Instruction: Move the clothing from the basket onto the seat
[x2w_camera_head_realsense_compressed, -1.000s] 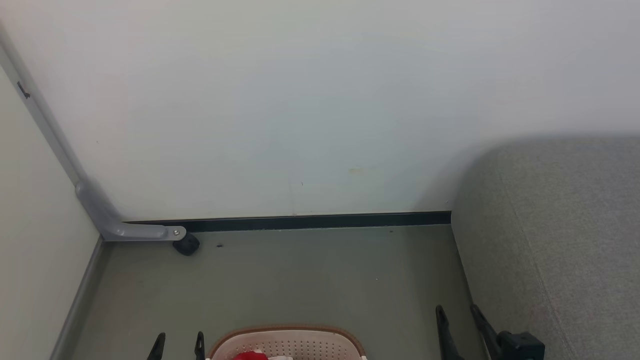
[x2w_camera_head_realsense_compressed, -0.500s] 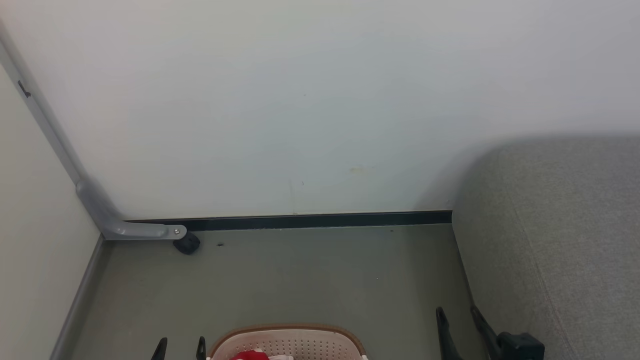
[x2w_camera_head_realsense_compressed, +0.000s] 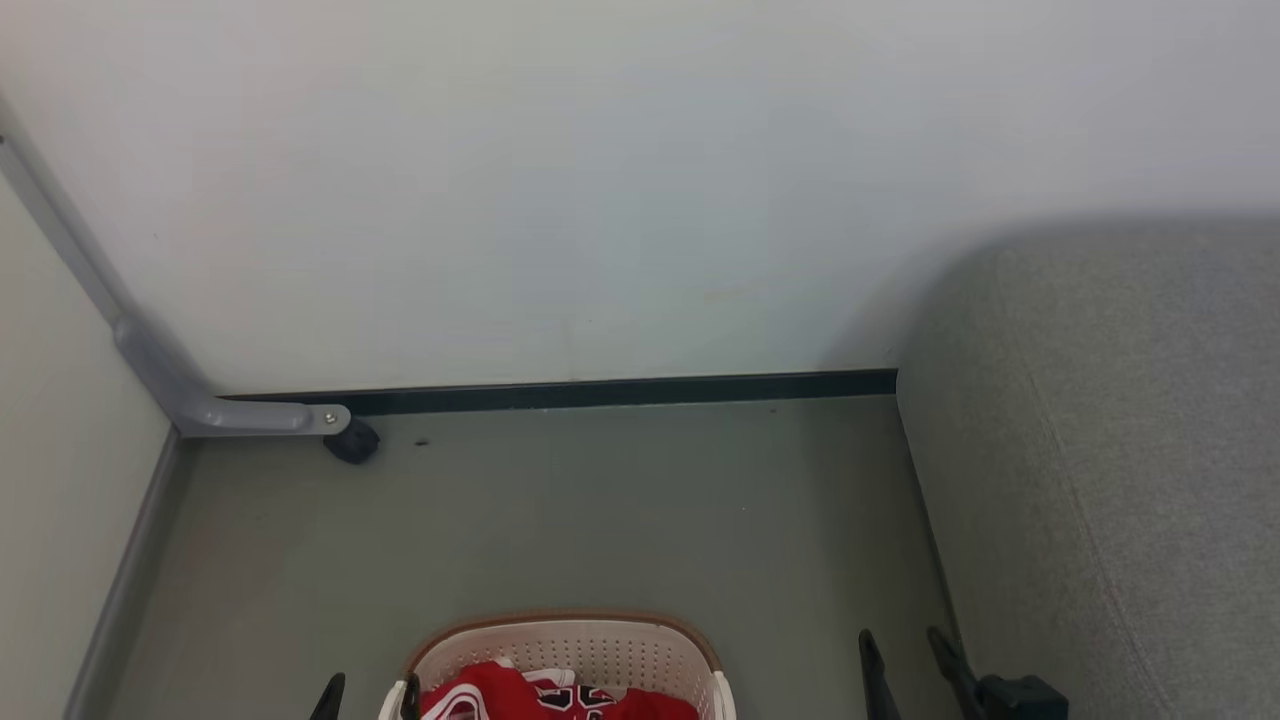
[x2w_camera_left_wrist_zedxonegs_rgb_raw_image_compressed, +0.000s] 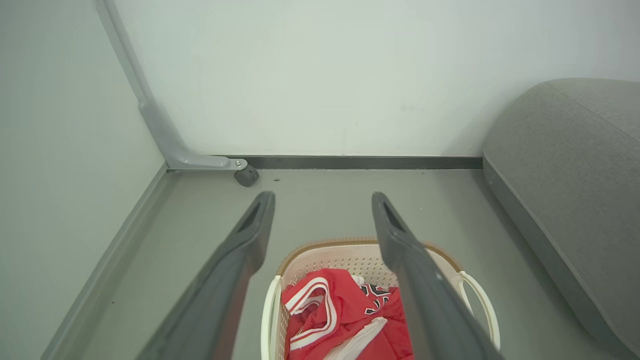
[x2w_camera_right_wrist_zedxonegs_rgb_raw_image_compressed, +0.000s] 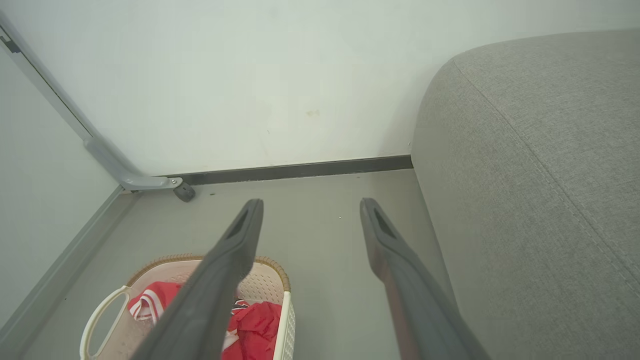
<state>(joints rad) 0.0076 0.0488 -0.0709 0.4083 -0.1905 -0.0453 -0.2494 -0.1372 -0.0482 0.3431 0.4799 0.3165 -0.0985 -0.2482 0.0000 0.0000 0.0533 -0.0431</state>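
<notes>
The left gripper (x2w_camera_left_wrist_zedxonegs_rgb_raw_image_compressed: 322, 200) and right gripper (x2w_camera_right_wrist_zedxonegs_rgb_raw_image_compressed: 311, 204) both hang spread wide, empty. At lower centre, the red clothing (x2w_camera_left_wrist_zedxonegs_rgb_raw_image_compressed: 340, 310) lies bunched in the basket (x2w_camera_left_wrist_zedxonegs_rgb_raw_image_compressed: 350, 242), with the seat (x2w_camera_right_wrist_zedxonegs_rgb_raw_image_compressed: 540, 175) at right. I'd worry a finger snags the perforated wall and drags the basket.

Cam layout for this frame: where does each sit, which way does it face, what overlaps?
Head view: on the head, facing forward and down at the floor; basket at bottom edge, seat right; tips of left gripper and right gripper rise from the bottom.
Left wrist view: on the left wrist, looking along the open left gripper down at the clothing in the basket.
Right wrist view: on the right wrist, along the open right gripper at floor beside the seat.
Shared: all three show basket, clothing and seat.
</notes>
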